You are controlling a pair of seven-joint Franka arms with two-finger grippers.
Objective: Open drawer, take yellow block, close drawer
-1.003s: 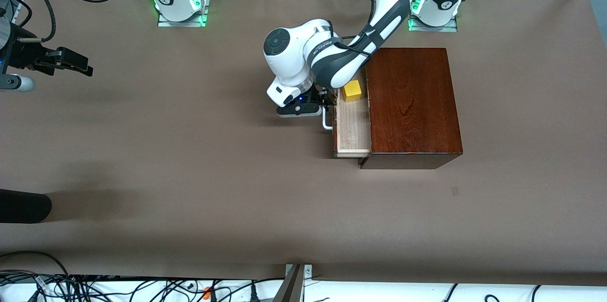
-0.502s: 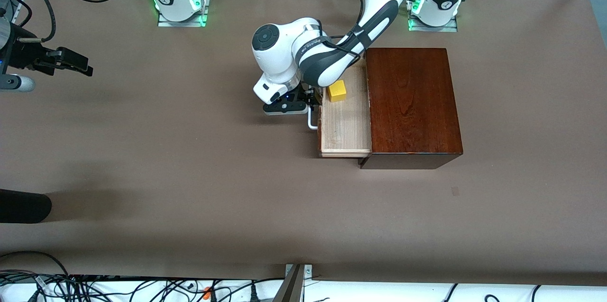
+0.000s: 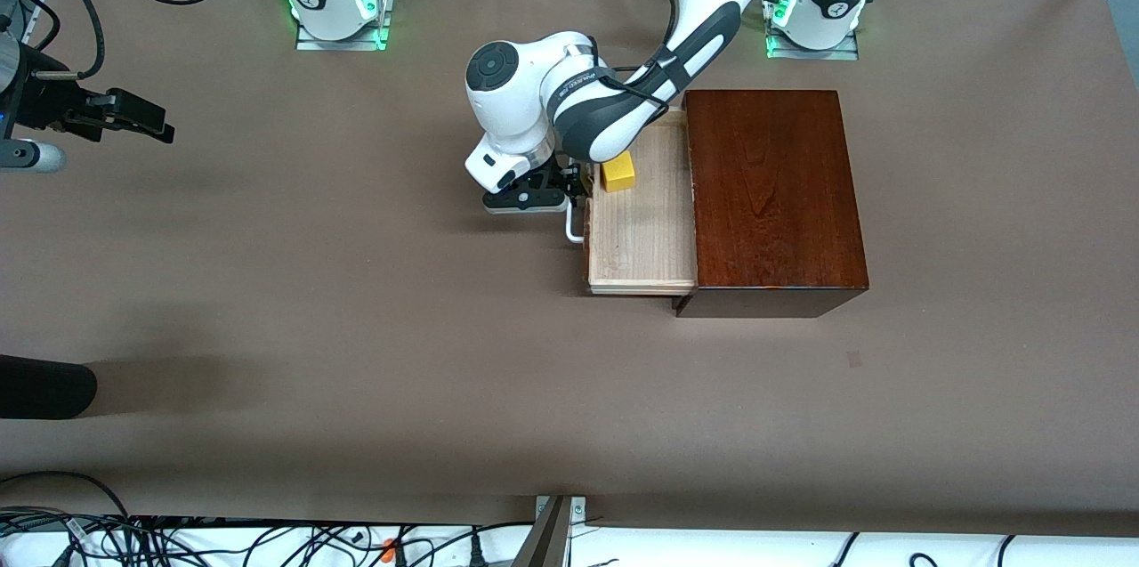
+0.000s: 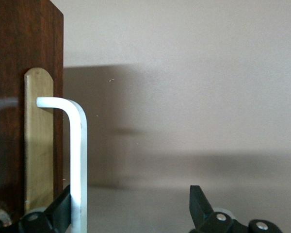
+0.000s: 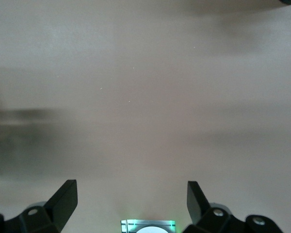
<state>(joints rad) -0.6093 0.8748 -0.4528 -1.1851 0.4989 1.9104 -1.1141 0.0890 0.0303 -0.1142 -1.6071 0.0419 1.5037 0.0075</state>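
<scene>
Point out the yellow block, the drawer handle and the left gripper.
yellow block (image 3: 617,173): front view, on its top face.
drawer handle (image 4: 79,160): left wrist view, on the white bar's straight run.
left gripper (image 4: 131,208): left wrist view, midway between its two dark fingertips, which stand apart.

Drawer (image 3: 642,229) pulled well out of dark mahogany box, pale wood tray, white loop handle (image 3: 574,229). Yellow block (image 3: 617,173) sits in tray, corner farthest from front cam.
</scene>
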